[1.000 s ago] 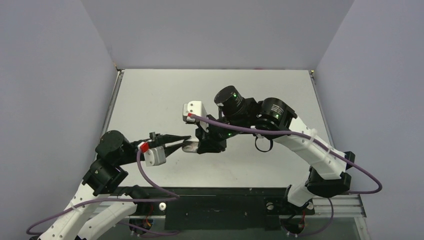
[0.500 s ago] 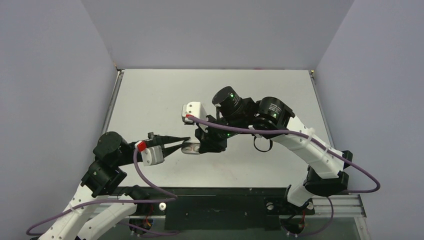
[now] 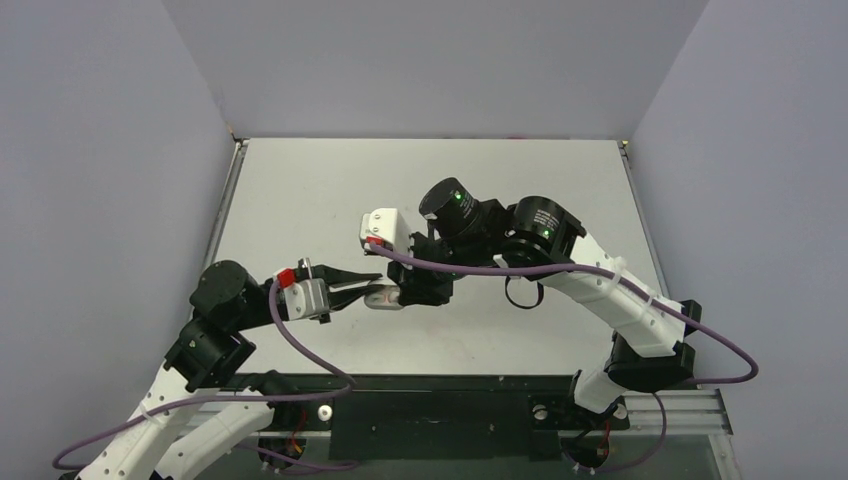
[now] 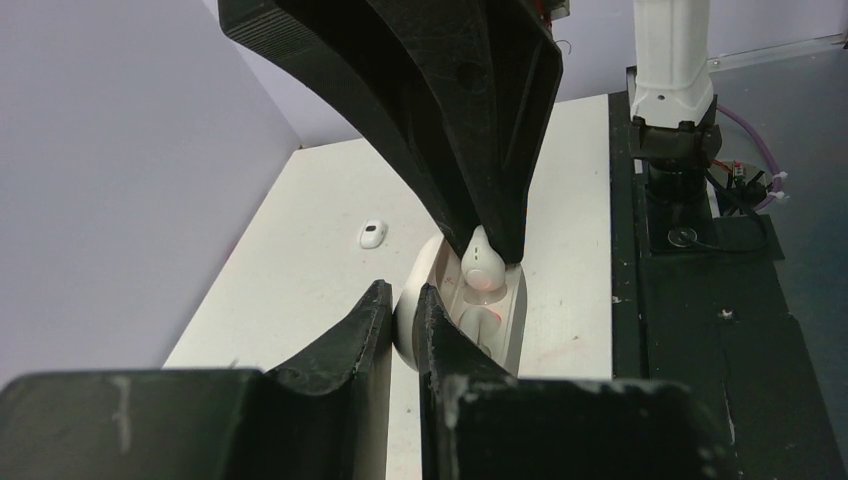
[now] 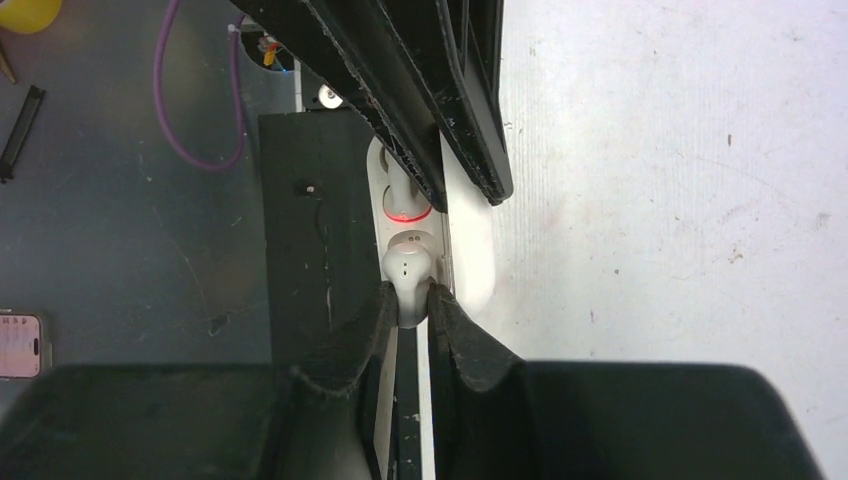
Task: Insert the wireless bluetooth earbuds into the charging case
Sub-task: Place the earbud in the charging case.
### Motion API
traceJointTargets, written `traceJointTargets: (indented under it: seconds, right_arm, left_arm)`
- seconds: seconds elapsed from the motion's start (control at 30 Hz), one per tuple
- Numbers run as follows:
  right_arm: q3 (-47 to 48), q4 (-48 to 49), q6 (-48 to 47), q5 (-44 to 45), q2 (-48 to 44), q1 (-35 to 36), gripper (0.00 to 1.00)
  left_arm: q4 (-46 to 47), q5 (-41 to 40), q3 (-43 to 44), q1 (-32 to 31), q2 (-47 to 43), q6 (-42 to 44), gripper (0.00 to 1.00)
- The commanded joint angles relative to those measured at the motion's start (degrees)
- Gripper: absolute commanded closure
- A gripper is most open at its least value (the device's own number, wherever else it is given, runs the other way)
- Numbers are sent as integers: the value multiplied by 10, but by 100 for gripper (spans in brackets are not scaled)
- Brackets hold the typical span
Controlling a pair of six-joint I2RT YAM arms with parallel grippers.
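Since a second ago: left wrist rolled slightly; right arm's wrist joints edged slightly left. Case position unchanged.

Charging case (image 3: 381, 297) is held up in the air above the middle of the table (image 3: 300, 190), slightly left, lid open and standing upright. Both grippers meet over it.

Left gripper (image 4: 402, 296) reaches in from the left, fingers drawn together and pinching the upright lid, as best the wrist view shows.

Right gripper (image 5: 408, 290) comes from the far right, fingers clamped on an earbud (image 5: 407, 270). Earbud hangs at the open socket side of the case, touching or just above the base; exact contact unclear.

Red light (image 5: 404, 213) glows in the neighbouring socket, partly under the left fingers.

Second earbud (image 4: 372, 234) sits in its socket in the case.
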Motion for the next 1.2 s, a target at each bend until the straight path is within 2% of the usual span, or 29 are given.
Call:
traceJointTargets:
  seconds: [0.0,0.27,0.57,0.77,0.83,1.07,1.17]
  right_arm:
    - [17,-8,-12,54,8,1,88]
    - [33,2,-16,69,13,5,79]
    - [53,10,-16,86,21,7,77]
    - [36,10,-12,100,-12,7,72]
    - [22,17,-9,112,-33,7,65]
    - [-18,79,27,102,-88,6,51]
    - [-48,121,50,108,-113,-2,40]
  left_arm:
    - [42,14,36,-3,-8,-20,100]
    - [51,7,33,-3,-9,-34,100]
    - [58,5,34,-3,-8,-40,100]
    - [43,-18,30,-3,-13,-34,100]
    - [43,-27,27,-3,-15,-36,100]
    - [47,-38,25,-3,-15,-39,100]
    - [51,-50,24,-3,-20,-38,100]
